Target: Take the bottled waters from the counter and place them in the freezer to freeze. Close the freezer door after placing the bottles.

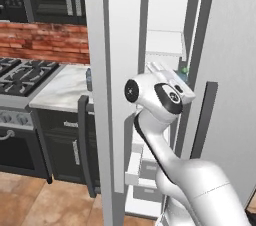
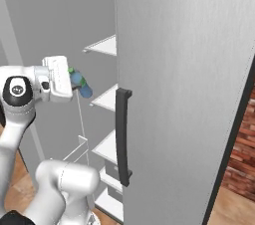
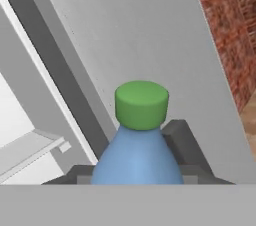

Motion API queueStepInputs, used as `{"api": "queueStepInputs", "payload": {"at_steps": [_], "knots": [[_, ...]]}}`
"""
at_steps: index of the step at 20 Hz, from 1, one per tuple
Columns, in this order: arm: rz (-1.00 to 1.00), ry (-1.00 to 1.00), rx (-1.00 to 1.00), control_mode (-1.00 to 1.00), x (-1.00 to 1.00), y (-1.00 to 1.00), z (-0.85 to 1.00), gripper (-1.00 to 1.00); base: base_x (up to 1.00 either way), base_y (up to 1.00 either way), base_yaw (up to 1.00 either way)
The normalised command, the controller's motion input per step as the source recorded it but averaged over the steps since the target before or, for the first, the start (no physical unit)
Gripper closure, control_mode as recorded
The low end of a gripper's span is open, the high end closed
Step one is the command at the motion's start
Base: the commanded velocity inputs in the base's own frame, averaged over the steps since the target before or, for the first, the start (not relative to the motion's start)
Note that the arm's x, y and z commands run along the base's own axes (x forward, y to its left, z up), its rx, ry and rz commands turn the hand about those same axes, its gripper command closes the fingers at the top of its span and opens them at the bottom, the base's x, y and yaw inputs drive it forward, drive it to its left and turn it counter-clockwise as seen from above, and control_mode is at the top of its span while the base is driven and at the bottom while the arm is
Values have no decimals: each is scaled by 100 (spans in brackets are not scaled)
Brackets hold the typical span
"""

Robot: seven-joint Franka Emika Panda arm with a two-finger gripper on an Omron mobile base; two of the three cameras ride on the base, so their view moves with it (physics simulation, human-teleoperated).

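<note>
My gripper (image 2: 73,81) is shut on a translucent blue bottled water (image 2: 82,86) with a green cap (image 3: 141,104). In the hand view the bottle (image 3: 136,157) stands between the dark fingers (image 3: 183,142). The hand holds it at the mouth of the open freezer (image 2: 102,46), level with its middle white shelves (image 1: 165,43). The freezer door (image 1: 107,80) stands swung open to the left of the arm. A greyish bottle (image 1: 89,79) peeks from behind that door's edge, on the marble counter (image 1: 62,90).
The wider grey fridge door (image 2: 184,94) with its dark bar handle (image 2: 123,137) is shut to the right of the hand. A black gas stove (image 1: 20,77) and black cabinets (image 1: 62,150) lie left of the freezer door. A brick wall (image 1: 45,42) backs the counter.
</note>
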Motion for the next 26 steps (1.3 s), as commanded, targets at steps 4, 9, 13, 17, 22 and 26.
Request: {"api": "queueStepInputs", "payload": {"at_steps": [4, 9, 13, 17, 22, 26], "knots": [[0, 4, -5, -100, 3, 0, 100, 100, 0, 0, 0], [0, 6, -4, -100, 8, 0, 80, 100, 0, 0, 0], [5, 6, -1, -100, 30, 0, 34, 100, 0, 0, 0], [11, -1, 6, -100, 37, -4, 0, 100, 0, 0, 0], [17, -4, 16, -100, 6, -26, 0, 100, 0, 0, 0], [0, -1, -4, -100, 1, 0, 8, 100, 0, 0, 0]]}}
